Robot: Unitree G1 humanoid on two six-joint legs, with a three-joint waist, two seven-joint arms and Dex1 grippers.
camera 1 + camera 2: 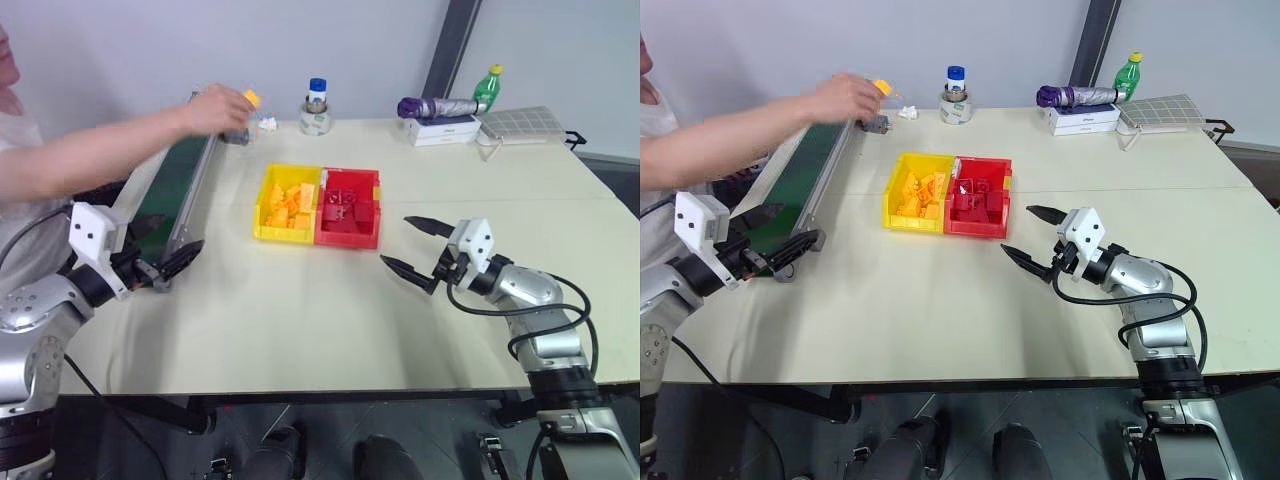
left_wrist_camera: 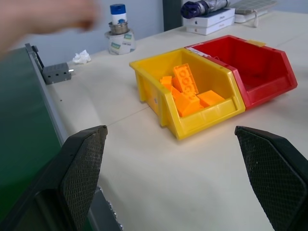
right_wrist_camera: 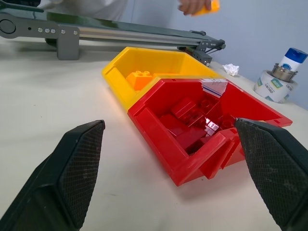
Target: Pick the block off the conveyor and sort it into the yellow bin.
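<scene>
No text can be read anywhere. The white jar [image 2: 120, 42] with the blue cap carries a green-and-white label, and the white box [image 2: 210, 21] at upper right bears a small mark; both stay illegible.

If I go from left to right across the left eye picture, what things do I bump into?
Left pincer → conveyor → yellow bin → red bin → right pincer → green bottle

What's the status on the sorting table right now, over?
Left claw open at conveyor end; right claw open beside red bin. Block in person's hand over belt. Yellow bin unobstructed.
</scene>
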